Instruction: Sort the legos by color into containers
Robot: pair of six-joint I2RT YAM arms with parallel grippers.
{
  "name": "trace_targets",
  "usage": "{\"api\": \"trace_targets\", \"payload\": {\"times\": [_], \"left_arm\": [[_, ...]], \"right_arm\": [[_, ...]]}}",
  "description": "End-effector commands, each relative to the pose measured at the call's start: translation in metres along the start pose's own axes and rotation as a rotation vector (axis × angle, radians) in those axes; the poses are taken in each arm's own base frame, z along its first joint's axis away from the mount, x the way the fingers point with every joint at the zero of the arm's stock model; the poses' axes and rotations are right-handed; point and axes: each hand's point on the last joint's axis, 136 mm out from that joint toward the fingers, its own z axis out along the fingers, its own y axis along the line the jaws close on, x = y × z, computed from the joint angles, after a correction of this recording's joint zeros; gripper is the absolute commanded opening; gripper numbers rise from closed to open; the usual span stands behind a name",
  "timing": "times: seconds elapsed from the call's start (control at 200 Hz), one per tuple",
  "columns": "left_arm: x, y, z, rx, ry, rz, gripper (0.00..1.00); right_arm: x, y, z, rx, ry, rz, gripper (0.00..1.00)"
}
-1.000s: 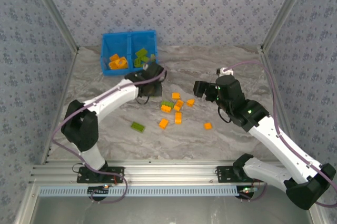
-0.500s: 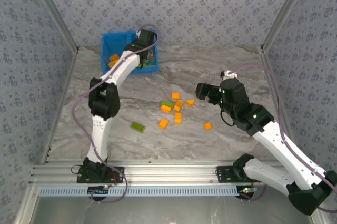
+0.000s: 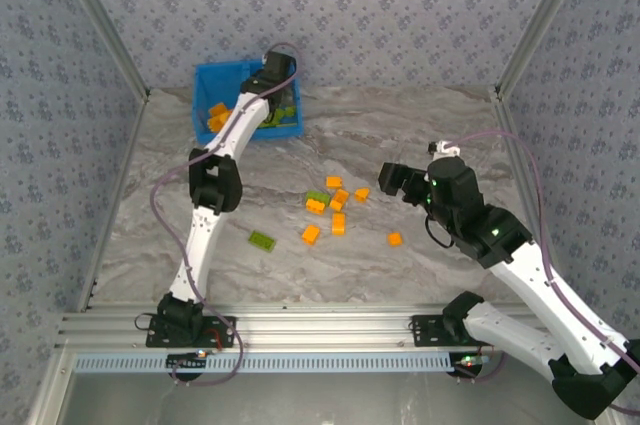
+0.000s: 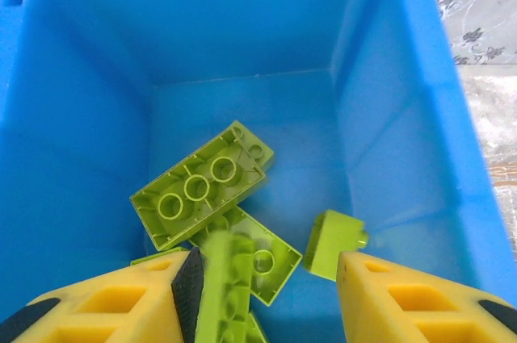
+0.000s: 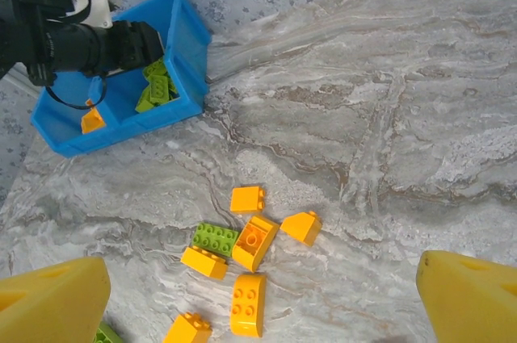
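Note:
My left gripper [image 3: 276,83] hangs open over the right compartment of the blue bin [image 3: 200,71]. In the left wrist view a blurred lime brick [image 4: 223,282] lies loose against the left finger [image 4: 121,307], above several lime bricks [image 4: 202,186] on the bin floor [image 4: 388,117]. Orange bricks [image 3: 220,117] lie in the left compartment. My right gripper [image 3: 392,177] is open and empty, raised above a cluster of orange legos [image 5: 255,241] with one green brick [image 5: 215,238] on the table.
A lone green brick [image 3: 262,239] and orange bricks [image 3: 311,234], [image 3: 395,239] lie nearer the table's front. The left arm stretches from its base up to the bin at the back left. Patterned walls close in the table on three sides.
The left arm swung from the table's middle up to the bin and now hovers over the right compartment, fingers apart. The right gripper drifted slightly right and toward the front.

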Motion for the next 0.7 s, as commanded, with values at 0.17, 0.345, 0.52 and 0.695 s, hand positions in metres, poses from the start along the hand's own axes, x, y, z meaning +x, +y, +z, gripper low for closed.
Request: {"api": "trace_targets", "payload": {"times": [0.17,0.345,0.52,0.695], "left_arm": [[-0.056,-0.017,-0.101,0.170,-0.121,-0.069,0.48],[-0.047,-0.006,-0.188,0.226,-0.162,-0.150,0.48],[0.034,0.037,-0.252,0.198,-0.088,-0.326,0.50],[0.151,0.094,-0.299,0.045,0.031,-0.534,0.57]], "right_arm": [[0.002,-0.002,0.002,0.001,0.001,0.039,1.00],[0.003,-0.001,0.005,0.003,0.005,0.039,1.00],[0.002,0.004,0.015,-0.006,0.006,0.031,1.00],[0.005,0.010,0.031,0.001,0.032,0.007,1.00]]}}
